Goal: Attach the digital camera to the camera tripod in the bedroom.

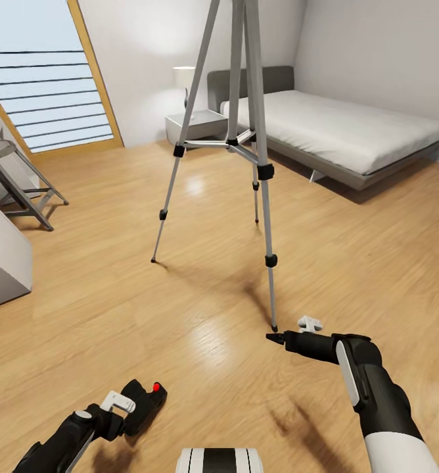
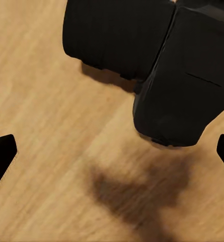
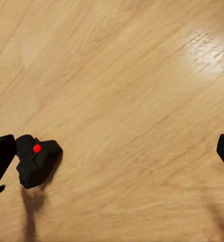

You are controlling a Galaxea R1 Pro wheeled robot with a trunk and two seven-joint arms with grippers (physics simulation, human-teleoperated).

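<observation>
**pixelwrench:** So where's the digital camera point(image 1: 144, 397) right now? Looks like it's on the floor point(image 1: 200, 315).

**tripodguy:** Yeah, the left gripper point(image 1: 117, 410) is just over it on the wood floor, near the robot's own base point(image 1: 219, 460). The left wrist view has the camera body point(image 2: 162, 65) sitting right in front of the lens with its shadow on the boards underneath, and it's resting, not raised. The jaws look closed around it in the head view, but the wrist view shows the two black fingertips point(image 2: 1, 159) spread wide at the frame edges with the camera apart from them. So honestly it's not clamped.

**pixelwrench:** And the red button point(image 1: 157, 387) faces up?

**tripodguy:** Yep, camera's upright. My guess is that's on purpose, so the underside can go straight down onto the mount.

**pixelwrench:** What about the other arm?

**tripodguy:** The right gripper point(image 1: 292, 338) hangs just beside the nearest foot of the camera tripod point(image 1: 239, 141), holding nothing. Its jaws are spread wide, going by the tips point(image 3: 1, 156) at both edges of its wrist view, which looks down at the floor and catches the camera point(image 3: 36, 161) too.

**pixelwrench:** Tripod's placed where?

**tripodguy:** Mid-floor, between the robot and the bed point(image 1: 351, 131), legs splayed. Its top is cut off, so the camera needs a big lift yet.
</observation>
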